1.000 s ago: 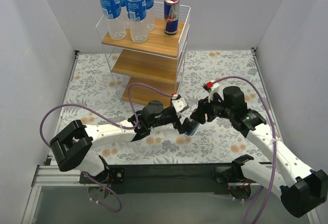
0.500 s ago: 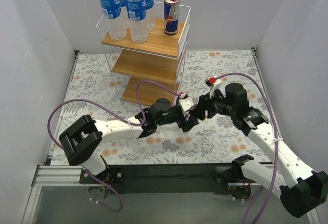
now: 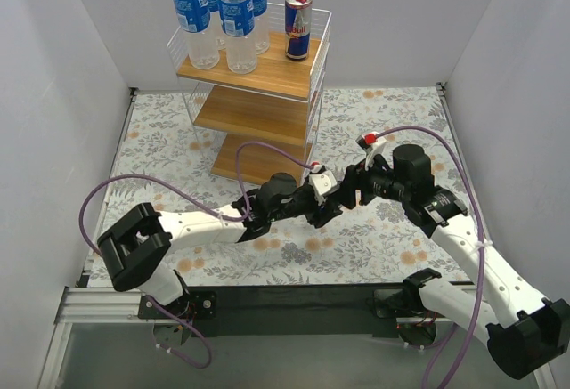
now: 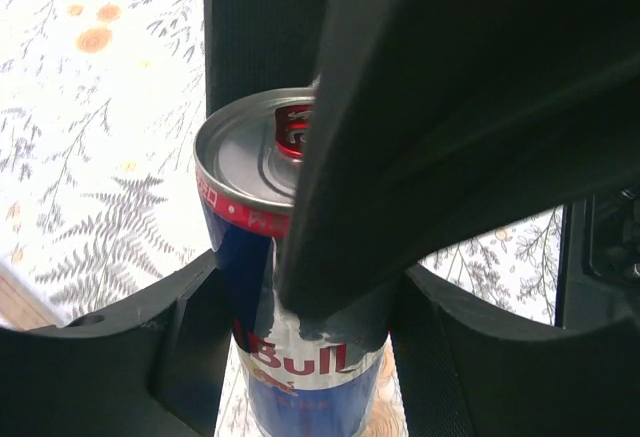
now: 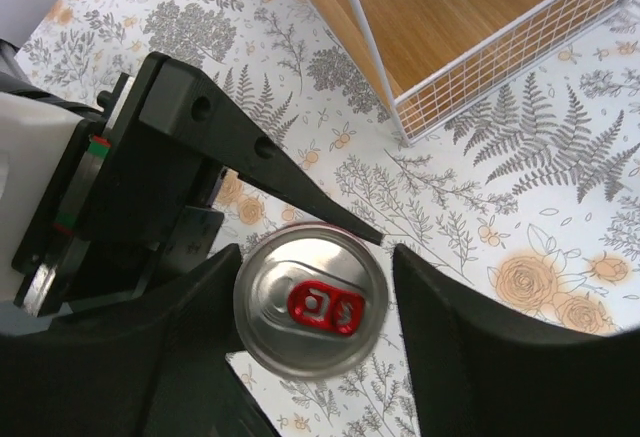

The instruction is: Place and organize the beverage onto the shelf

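A slim silver-blue-red can [image 4: 300, 387] stands upright between both grippers at the middle of the mat; its silver top [image 5: 310, 307] shows in the right wrist view. My left gripper [image 3: 326, 202] is shut on the can's body from the side. My right gripper [image 3: 349, 195] sits over the can's top with its fingers apart and a gap at one finger. The shelf [image 3: 258, 73] stands at the back. Its top board holds several blue-capped bottles [image 3: 223, 15] and another can [image 3: 297, 26]. The held can is mostly hidden in the top view.
The shelf's middle and bottom boards [image 5: 470, 17] are bare, with the bottom tier's wire rim just beyond the grippers. Purple cables loop from both arms. White walls close in the floral mat [image 3: 169, 153] on three sides.
The left arm reached right and closed round the can that the right gripper held. The right gripper's fingers now stand apart round the can. Little has moved in the last half second.
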{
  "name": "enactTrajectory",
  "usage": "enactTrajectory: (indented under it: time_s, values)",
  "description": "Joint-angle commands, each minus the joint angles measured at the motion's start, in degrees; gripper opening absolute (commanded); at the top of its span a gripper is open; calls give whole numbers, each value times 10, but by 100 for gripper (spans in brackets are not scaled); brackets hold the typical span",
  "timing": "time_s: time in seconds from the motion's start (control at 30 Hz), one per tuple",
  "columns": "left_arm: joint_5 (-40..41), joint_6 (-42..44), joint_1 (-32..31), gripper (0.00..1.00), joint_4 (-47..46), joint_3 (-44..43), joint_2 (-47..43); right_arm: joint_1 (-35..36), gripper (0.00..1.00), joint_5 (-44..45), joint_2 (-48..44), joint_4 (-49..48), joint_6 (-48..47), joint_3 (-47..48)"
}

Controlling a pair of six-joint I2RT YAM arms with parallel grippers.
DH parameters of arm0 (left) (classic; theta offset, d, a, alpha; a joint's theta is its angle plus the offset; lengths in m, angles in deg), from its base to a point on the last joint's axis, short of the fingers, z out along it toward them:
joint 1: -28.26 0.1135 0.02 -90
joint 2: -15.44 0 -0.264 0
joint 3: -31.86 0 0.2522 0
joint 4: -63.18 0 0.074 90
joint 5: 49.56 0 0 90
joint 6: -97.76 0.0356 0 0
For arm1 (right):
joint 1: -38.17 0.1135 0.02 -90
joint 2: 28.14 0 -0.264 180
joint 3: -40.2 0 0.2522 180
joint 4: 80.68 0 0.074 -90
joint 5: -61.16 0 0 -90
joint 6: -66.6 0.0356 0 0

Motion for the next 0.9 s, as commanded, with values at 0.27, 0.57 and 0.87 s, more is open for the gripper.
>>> enactTrajectory:
  time_s: [0.27,0.57,0.87]
  values:
    - [51,-24,4,0,21,87,-154,-36,83,-38,-39,-39,-40,32]
    - [101,-31,5,0,101,98,-330,-130,94,-66,-68,-36,-85,-3]
    - [183,18,20,0,171,-58,-362,-173,97,-18,-78,-33,-88,-49]
